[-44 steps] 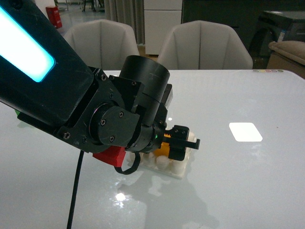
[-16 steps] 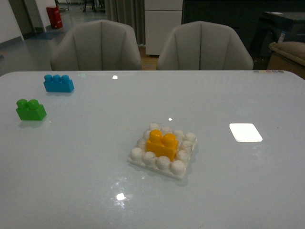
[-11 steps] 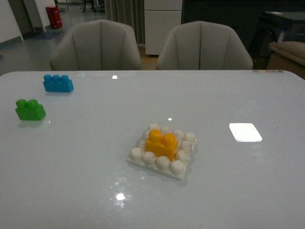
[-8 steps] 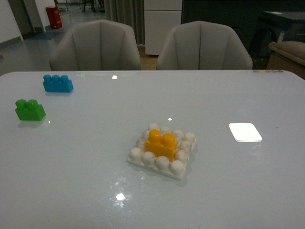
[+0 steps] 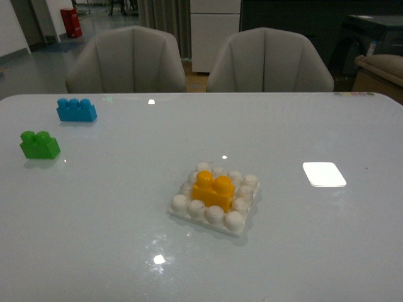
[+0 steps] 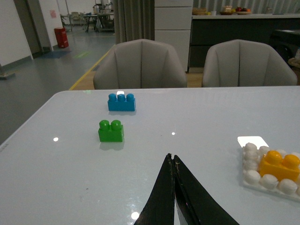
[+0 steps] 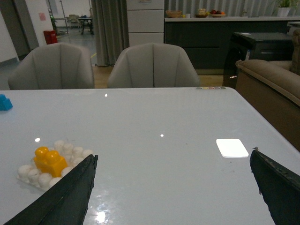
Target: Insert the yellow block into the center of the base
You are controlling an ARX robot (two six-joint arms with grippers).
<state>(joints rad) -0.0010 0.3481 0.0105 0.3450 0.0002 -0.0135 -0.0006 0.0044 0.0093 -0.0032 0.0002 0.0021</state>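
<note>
Glossy white worktop (image 5: 113, 207) with ceiling-light glare spots. Two grey upholstered chairs (image 5: 129, 60) (image 5: 269, 61) at the far edge. Behind: white cabinet (image 5: 214, 28), dark counter (image 7: 206, 37), grey curtain (image 6: 133, 21), red bin (image 5: 70, 22) on grey floor. Beige sofa (image 7: 269, 77) off to the right.

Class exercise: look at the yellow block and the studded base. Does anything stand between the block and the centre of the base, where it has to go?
Nothing visible does. The yellow block already sits on the middle studs of the base, ringed by bare white studs. The green brick and blue brick lie far off, and neither arm shows in the front view.
</note>
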